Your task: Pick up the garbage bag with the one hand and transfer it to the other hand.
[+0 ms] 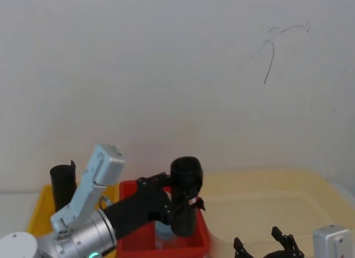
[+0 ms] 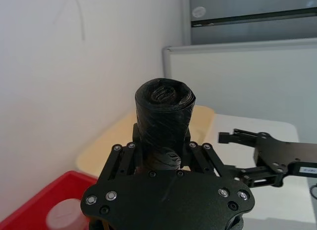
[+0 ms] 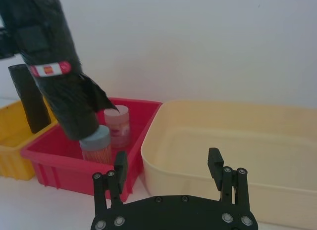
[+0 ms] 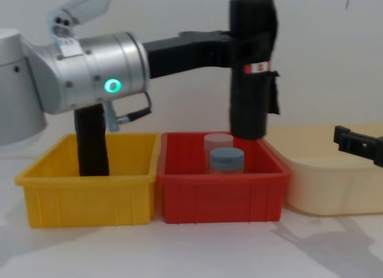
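Note:
The garbage bag (image 4: pixel 251 69), a tall black roll with a red-and-white label, hangs upright above the red bin (image 4: pixel 218 179). My left gripper (image 4: pixel 236 45) reaches in from the left and is shut on the roll's upper part, its silver wrist glowing green. In the left wrist view the garbage bag (image 2: pixel 165 114) stands up between the left gripper (image 2: pixel 163 141) fingers. My right gripper (image 3: pixel 167 161) is open and empty, low over the cream tub (image 3: pixel 233 141), to the right of the garbage bag (image 3: pixel 54 67) and below it. The right gripper (image 2: pixel 247 151) also appears beyond the roll.
A yellow bin (image 4: pixel 90 188) on the left holds a plain black roll (image 4: pixel 91 140). In the red bin stand a blue-lidded jar (image 4: pixel 226 158) and a pale jar (image 4: pixel 216 140), right under the held roll. A white wall stands close behind the bins.

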